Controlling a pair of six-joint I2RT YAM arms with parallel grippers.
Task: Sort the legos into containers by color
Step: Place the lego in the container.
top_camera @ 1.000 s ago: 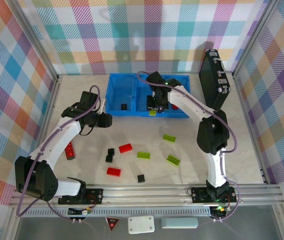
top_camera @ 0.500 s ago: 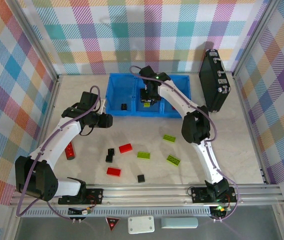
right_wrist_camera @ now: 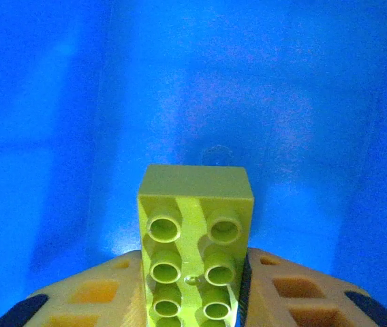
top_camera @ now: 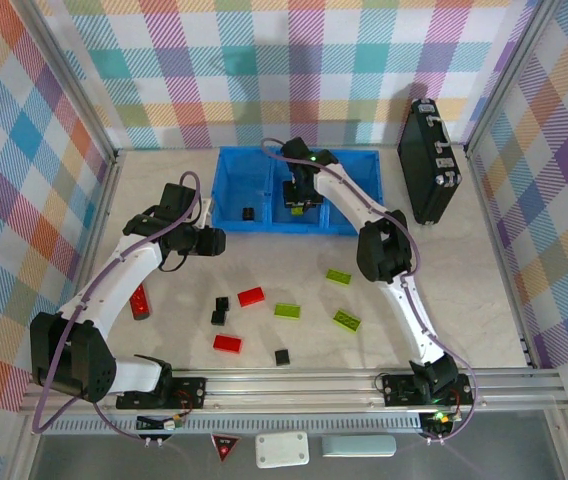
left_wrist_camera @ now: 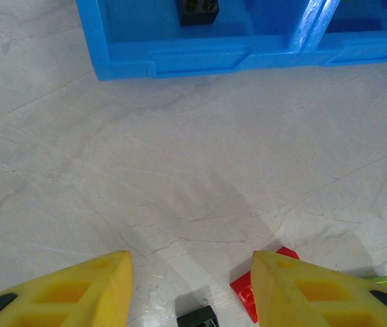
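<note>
Lego [right_wrist_camera: 195, 231], lime-green, between right gripper [right_wrist_camera: 193, 300] fingers inside blue tray [right_wrist_camera: 302, 102]

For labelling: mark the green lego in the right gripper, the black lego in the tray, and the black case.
green lego [right_wrist_camera: 195, 245], right wrist view, studded face.
black lego [left_wrist_camera: 198, 9], left wrist view, its top.
black case [top_camera: 428, 162], top external view, broad face centre.

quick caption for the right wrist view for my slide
Right gripper holding a lime-green lego by its long sides above the floor of a blue tray compartment
</note>
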